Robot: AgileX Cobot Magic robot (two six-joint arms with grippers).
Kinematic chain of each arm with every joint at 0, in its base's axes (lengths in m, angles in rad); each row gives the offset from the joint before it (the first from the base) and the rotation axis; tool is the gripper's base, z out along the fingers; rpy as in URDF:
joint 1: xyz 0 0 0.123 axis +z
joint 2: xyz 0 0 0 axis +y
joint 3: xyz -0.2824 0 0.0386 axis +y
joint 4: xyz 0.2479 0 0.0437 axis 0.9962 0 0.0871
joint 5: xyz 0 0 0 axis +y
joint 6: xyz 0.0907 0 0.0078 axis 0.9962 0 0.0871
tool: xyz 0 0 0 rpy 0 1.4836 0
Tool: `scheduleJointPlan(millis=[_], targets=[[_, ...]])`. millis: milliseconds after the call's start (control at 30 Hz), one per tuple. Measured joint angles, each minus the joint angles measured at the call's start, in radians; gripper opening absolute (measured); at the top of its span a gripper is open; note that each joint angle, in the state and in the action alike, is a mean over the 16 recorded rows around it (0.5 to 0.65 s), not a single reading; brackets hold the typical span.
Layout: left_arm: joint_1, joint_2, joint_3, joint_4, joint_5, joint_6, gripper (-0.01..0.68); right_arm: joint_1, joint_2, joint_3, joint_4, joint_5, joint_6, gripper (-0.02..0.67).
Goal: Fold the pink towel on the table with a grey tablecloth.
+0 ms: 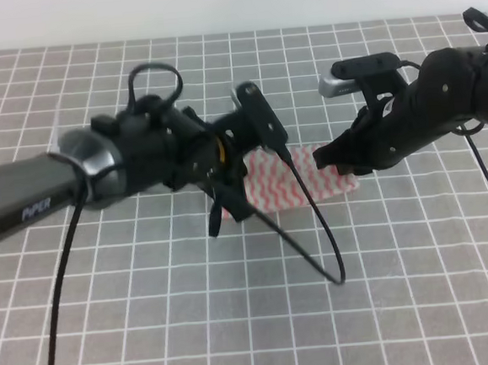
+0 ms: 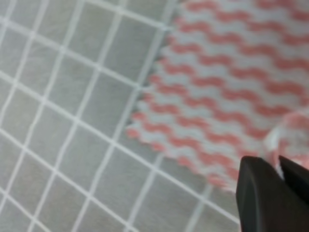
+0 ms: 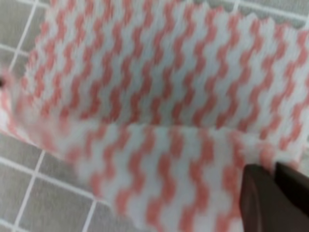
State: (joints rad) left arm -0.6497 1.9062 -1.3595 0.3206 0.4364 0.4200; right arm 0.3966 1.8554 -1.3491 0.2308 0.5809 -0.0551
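Wrist views showed both jaws pinched shut on the towel (image 3: 159, 96), the left gripper (image 2: 279, 175) and right gripper (image 3: 274, 175) each lifting an edge. Around it spread the grey, white-gridded tabletop (image 1: 238, 318), meeting a pale wall (image 1: 213, 3).

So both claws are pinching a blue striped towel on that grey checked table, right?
Not quite: the towel is pink-red and white, not blue, as the right wrist view shows clearly. The rest holds: the left claw and right claw each pinch an edge of it over the grey checked table.
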Motion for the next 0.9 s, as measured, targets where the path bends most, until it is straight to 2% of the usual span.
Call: scheduleJointPlan(millis=[400,900], targets=[[0.043,0.102,-0.139,0.001,0.014,-0.033,0.002,-0.001,0.021,0.001,-0.018,-0.061,0.002,-0.015],[0.08,0.156,-0.161,0.002,-0.049,-0.029,0.002,0.0,0.088,-0.028,-0.033,-0.1,0.005,-0.014]])
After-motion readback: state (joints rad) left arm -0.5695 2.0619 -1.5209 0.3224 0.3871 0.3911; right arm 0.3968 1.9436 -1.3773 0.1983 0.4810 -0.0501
